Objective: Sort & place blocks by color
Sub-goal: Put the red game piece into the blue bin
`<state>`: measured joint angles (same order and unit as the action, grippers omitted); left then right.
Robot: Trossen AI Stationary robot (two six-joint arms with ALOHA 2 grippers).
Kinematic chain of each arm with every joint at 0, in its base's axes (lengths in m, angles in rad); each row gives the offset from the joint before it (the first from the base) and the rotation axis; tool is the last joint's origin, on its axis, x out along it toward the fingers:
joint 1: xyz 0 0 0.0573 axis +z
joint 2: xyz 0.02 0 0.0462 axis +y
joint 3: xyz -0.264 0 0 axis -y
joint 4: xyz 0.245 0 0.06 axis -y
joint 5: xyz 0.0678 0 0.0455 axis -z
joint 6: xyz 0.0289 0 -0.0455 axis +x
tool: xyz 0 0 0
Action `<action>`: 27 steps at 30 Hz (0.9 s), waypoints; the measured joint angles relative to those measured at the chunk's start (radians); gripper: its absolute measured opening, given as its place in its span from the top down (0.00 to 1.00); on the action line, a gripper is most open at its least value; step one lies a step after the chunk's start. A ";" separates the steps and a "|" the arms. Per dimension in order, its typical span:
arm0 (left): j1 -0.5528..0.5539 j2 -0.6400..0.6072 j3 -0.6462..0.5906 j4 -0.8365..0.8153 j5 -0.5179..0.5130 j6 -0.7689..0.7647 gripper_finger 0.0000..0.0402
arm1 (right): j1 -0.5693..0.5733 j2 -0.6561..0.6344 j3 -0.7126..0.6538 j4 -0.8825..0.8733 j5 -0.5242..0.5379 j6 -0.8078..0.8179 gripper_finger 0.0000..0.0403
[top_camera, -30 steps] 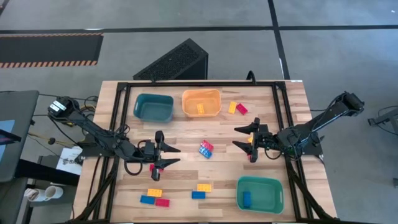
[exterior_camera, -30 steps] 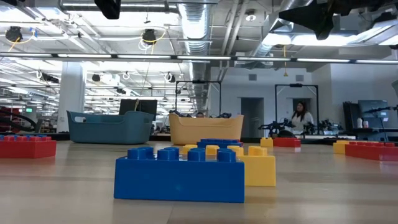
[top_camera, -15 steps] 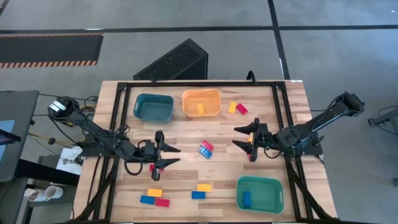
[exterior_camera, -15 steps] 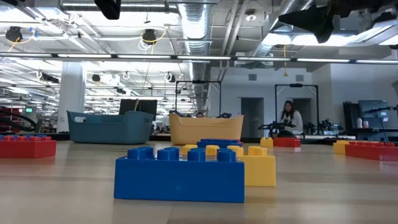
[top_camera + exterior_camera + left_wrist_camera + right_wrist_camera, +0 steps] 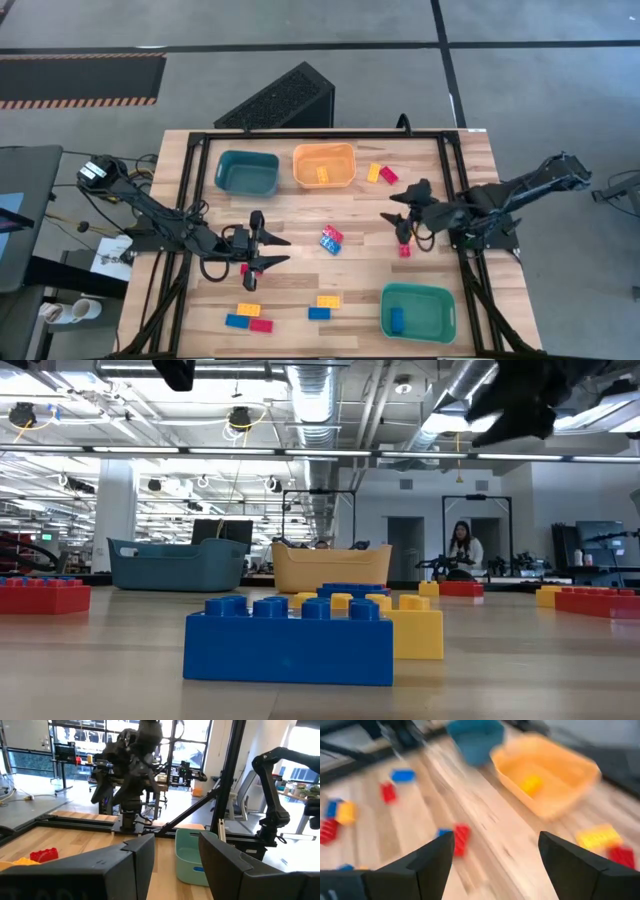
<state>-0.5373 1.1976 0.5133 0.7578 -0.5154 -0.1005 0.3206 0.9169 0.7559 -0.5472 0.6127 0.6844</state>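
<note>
Your blocks lie scattered across the table [image 5: 300, 225]: a red-and-blue pair [image 5: 331, 237] at centre, a yellow and a red block [image 5: 380, 174] toward one o'clock beside the orange bin [image 5: 324, 150], several more near six and seven o'clock, and a small red block [image 5: 404, 251] at three o'clock.

Your right gripper [image 5: 402, 214] is moving high above the table, fingers spread wide and grasping nothing. Your left gripper [image 5: 262, 252] sits at nine o'clock of centre, fingers parted and apparently empty.

Judged by appearance, these bricks are light, rigid and smooth. You should pinch across the flat side walls, not the studs, and square the fingers first.
</note>
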 joint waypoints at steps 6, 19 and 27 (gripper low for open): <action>0.000 0.000 0.000 0.001 0.002 -0.001 0.65 | -0.067 0.004 0.004 -0.348 -0.179 0.234 0.23; 0.000 0.000 0.000 0.011 0.002 -0.001 0.65 | -0.064 0.169 0.003 -0.458 -0.323 0.360 0.23; 0.000 0.000 0.000 0.010 0.003 -0.001 0.65 | -0.040 0.313 0.003 -0.432 -0.490 0.520 0.23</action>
<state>-0.5373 1.1976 0.5133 0.7678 -0.5125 -0.1017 0.2803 1.2295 0.7593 -0.9792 0.1228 1.2041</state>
